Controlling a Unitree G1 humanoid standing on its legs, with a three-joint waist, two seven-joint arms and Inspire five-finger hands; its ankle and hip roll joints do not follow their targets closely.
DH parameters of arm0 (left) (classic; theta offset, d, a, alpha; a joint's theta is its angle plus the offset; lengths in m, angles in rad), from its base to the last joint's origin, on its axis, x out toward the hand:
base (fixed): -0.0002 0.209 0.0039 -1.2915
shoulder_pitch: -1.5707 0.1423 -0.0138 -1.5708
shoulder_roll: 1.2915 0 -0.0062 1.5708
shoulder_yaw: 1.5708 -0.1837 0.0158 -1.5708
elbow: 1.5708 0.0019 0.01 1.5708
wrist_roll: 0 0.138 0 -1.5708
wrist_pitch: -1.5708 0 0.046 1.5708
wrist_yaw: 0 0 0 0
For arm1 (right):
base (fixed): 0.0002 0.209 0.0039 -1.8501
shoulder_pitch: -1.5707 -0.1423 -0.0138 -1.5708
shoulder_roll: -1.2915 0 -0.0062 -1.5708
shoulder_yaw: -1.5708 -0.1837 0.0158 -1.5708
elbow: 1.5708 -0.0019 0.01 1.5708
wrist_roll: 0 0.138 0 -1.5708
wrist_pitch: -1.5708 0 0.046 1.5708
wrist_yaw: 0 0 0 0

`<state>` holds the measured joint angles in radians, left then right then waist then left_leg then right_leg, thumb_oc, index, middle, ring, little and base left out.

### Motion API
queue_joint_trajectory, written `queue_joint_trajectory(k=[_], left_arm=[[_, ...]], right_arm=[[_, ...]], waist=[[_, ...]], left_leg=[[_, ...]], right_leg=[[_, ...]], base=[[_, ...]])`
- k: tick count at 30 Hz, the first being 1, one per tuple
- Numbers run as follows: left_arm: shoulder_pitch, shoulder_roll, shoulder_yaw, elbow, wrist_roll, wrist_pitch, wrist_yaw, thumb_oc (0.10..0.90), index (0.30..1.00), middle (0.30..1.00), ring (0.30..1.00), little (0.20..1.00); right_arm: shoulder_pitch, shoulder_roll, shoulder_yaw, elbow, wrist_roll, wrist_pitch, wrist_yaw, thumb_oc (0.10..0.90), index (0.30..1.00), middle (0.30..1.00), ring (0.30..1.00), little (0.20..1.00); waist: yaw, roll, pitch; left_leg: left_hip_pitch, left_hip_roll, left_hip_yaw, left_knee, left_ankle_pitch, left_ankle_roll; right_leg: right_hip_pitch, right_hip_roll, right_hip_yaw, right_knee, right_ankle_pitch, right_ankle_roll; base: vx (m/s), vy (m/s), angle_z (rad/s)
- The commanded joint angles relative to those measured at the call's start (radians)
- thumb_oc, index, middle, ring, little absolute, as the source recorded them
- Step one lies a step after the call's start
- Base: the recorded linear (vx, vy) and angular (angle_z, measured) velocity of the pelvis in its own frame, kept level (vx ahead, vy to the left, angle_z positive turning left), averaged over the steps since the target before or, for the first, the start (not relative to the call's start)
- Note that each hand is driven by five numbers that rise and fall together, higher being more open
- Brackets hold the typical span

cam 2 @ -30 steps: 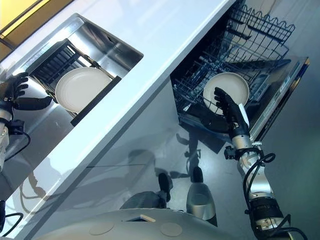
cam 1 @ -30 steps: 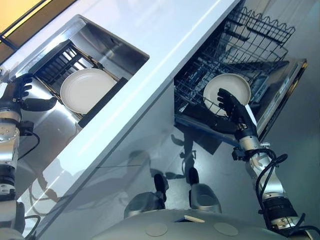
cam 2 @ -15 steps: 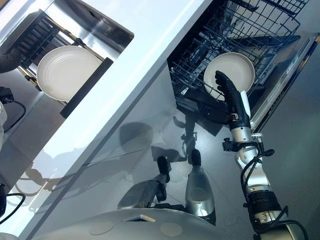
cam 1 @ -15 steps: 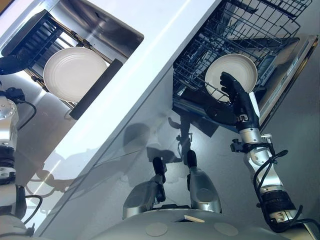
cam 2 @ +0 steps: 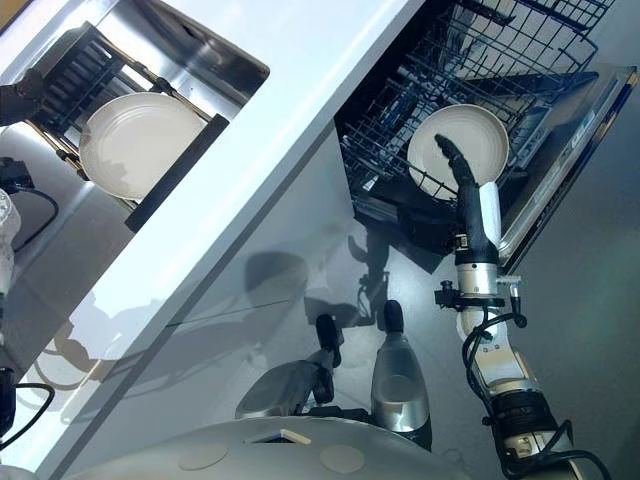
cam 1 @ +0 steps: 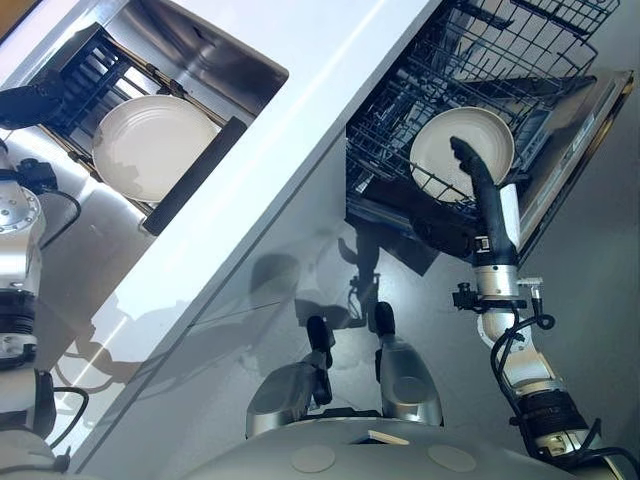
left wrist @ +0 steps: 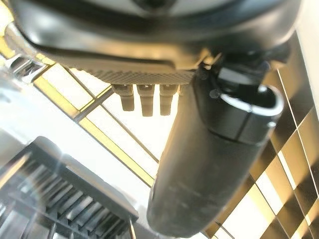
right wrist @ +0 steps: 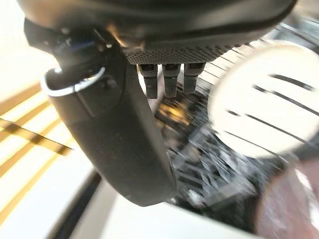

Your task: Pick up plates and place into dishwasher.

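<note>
right hand (cam 1: 476, 175) (seemingly open), over racked plate (cam 1: 445, 140)

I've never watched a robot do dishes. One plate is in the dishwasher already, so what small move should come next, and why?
Probably reaching with the right hand to the plate in the dishwasher rack. Its fingers are straight and hold nothing, and the plate in front of it already stands in the rack. A second plate waits in the sink near the left hand, so that one looks like the next to fetch.
</note>
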<state>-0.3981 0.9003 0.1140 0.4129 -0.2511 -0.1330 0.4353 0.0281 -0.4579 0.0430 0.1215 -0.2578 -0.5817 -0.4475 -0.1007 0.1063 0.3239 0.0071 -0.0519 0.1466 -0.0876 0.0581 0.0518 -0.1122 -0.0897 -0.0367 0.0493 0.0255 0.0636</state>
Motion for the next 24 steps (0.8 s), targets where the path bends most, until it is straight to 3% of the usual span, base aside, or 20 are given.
queue_joint_trajectory(k=[1, 5, 10, 12, 15, 18, 21, 24], left_arm=[[-0.037, 0.048, 0.084, -0.048, 0.034, -0.064, -0.027, 0.800, 0.900, 0.900, 0.900, 0.900], [-0.021, 0.053, 0.085, -0.057, -0.010, -0.051, -0.161, 0.800, 0.900, 0.900, 0.900, 0.900], [0.008, 0.053, 0.080, -0.039, -0.024, -0.057, -0.242, 0.800, 0.900, 0.900, 0.900, 0.900], [0.010, 0.058, 0.073, -0.027, -0.041, -0.060, -0.268, 0.800, 0.900, 0.900, 0.900, 0.900], [0.006, 0.066, 0.052, -0.001, -0.068, -0.064, -0.316, 0.800, 0.900, 0.900, 0.900, 0.900], [0.000, 0.066, 0.027, 0.009, -0.091, -0.061, -0.365, 0.800, 0.900, 0.900, 0.900, 0.900], [-0.005, 0.055, 0.009, 0.019, -0.089, -0.068, -0.381, 0.800, 0.900, 0.900, 0.900, 0.900], [-0.020, 0.041, -0.012, 0.029, -0.083, -0.069, -0.371, 0.800, 0.900, 0.900, 0.900, 0.900]], right_arm=[[-0.060, -0.037, -0.112, -0.167, 0.041, -0.104, -0.032, 0.800, 0.900, 0.900, 0.900, 0.900], [-0.065, -0.054, -0.151, -0.183, 0.129, -0.074, 0.074, 0.800, 0.900, 0.900, 0.900, 0.900], [-0.060, -0.067, -0.165, -0.204, 0.398, 0.055, 0.358, 0.800, 0.900, 0.900, 0.900, 0.900], [-0.057, -0.073, -0.164, -0.199, 0.463, 0.104, 0.394, 0.800, 0.900, 0.900, 0.900, 0.900], [-0.053, -0.076, -0.171, -0.169, 0.481, 0.122, 0.343, 0.800, 0.900, 0.900, 0.900, 0.900], [-0.050, -0.080, -0.200, -0.127, 0.433, 0.099, 0.212, 0.800, 0.900, 0.900, 0.900, 0.900], [-0.057, -0.084, -0.242, -0.081, 0.295, 0.090, -0.030, 0.800, 0.900, 0.900, 0.900, 0.900], [-0.067, -0.121, -0.332, 0.026, 0.197, 0.133, -0.267, 0.800, 0.900, 0.900, 0.900, 0.900]], waist=[[-0.004, 0.052, -0.101], [-0.005, 0.052, -0.109], [-0.009, 0.042, -0.111], [-0.011, 0.039, -0.111], [-0.014, 0.031, -0.110], [-0.021, 0.023, -0.105], [-0.027, 0.019, -0.100], [-0.040, 0.016, -0.092]], left_leg=[[-0.028, -0.080, -0.020, 0.110, -0.166, 0.043], [-0.011, -0.081, -0.022, 0.104, -0.168, 0.042], [-0.005, -0.081, -0.020, 0.110, -0.169, 0.041], [-0.005, -0.080, -0.018, 0.111, -0.168, 0.041], [-0.006, -0.076, -0.011, 0.114, -0.167, 0.039], [-0.008, -0.073, -0.004, 0.120, -0.171, 0.040], [-0.011, -0.072, 0.000, 0.126, -0.174, 0.041], [-0.014, -0.070, 0.006, 0.136, -0.181, 0.043]], right_leg=[[-0.093, 0.027, 0.021, 0.156, -0.116, 0.055], [-0.077, 0.029, 0.017, 0.147, -0.117, 0.055], [-0.075, 0.032, 0.015, 0.149, -0.110, 0.056], [-0.077, 0.033, 0.014, 0.149, -0.111, 0.056], [-0.080, 0.034, 0.011, 0.147, -0.106, 0.058], [-0.084, 0.035, 0.011, 0.145, -0.101, 0.058], [-0.089, 0.039, 0.017, 0.145, -0.098, 0.058], [-0.103, 0.041, 0.027, 0.156, -0.089, 0.058]], base=[[0.05, -0.014, 0.01], [0.04, -0.016, 0.01], [0.02, -0.033, 0.00], [0.01, -0.032, 0.00], [0.00, -0.025, 0.00], [0.00, 0.000, 0.00], [0.00, 0.000, 0.00], [0.02, 0.022, -0.05]])
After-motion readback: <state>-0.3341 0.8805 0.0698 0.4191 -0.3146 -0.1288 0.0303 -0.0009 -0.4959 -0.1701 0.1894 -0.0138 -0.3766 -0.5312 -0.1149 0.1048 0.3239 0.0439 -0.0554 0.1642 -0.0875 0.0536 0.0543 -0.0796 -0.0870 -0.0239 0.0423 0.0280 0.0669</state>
